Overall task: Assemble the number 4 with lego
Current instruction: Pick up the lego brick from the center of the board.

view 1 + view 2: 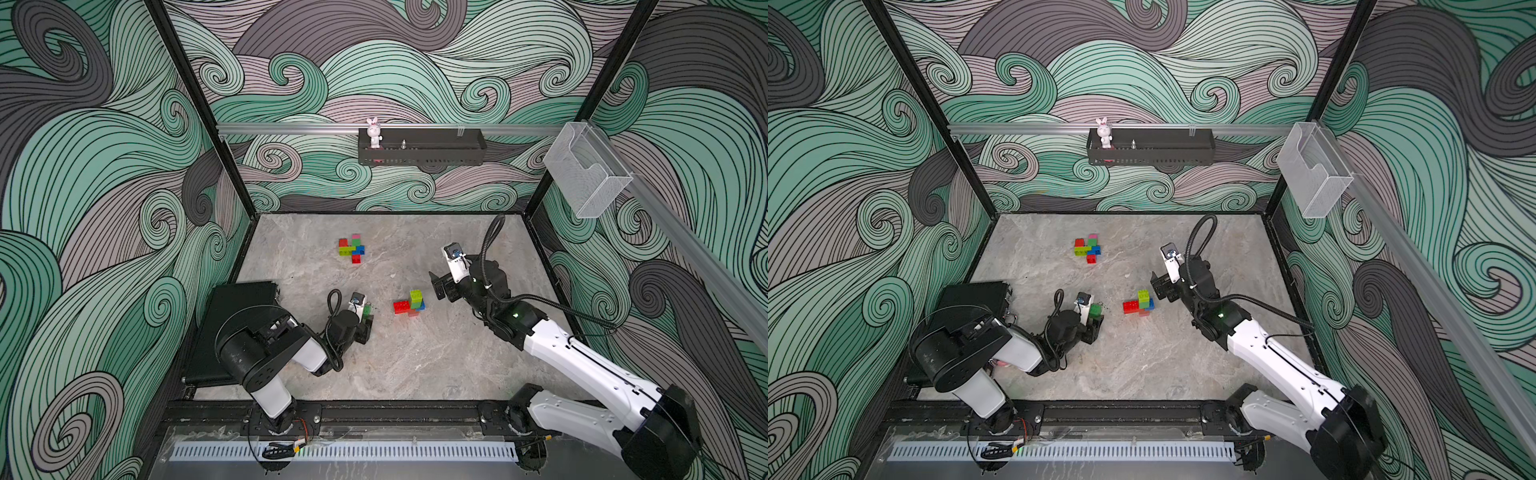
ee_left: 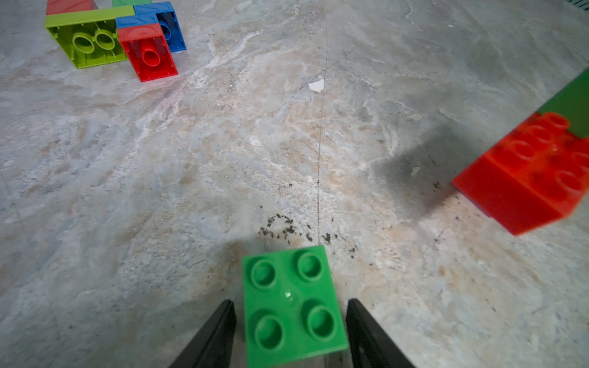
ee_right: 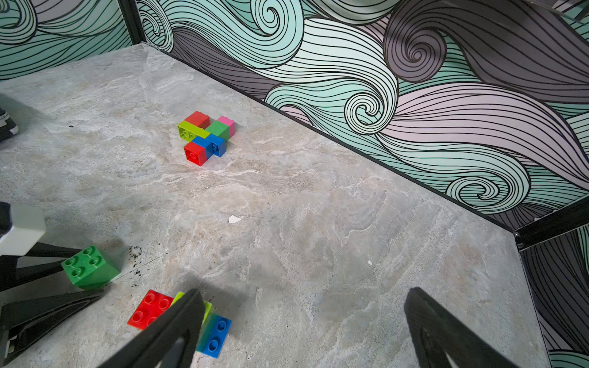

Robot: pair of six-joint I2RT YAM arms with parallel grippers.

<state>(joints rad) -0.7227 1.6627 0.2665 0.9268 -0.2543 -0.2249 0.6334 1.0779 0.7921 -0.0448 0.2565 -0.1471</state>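
A green four-stud brick (image 2: 291,306) sits tilted; a red-lime-blue cluster (image 1: 409,305) lies nearby, a multicoloured cluster (image 1: 352,248) farther back.

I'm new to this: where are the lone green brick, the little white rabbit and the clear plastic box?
green brick (image 2: 291,306): left wrist view, on its studded top face.
rabbit (image 1: 374,135): in a top view, on its body.
clear box (image 1: 584,180): in a top view, on its see-through front wall.
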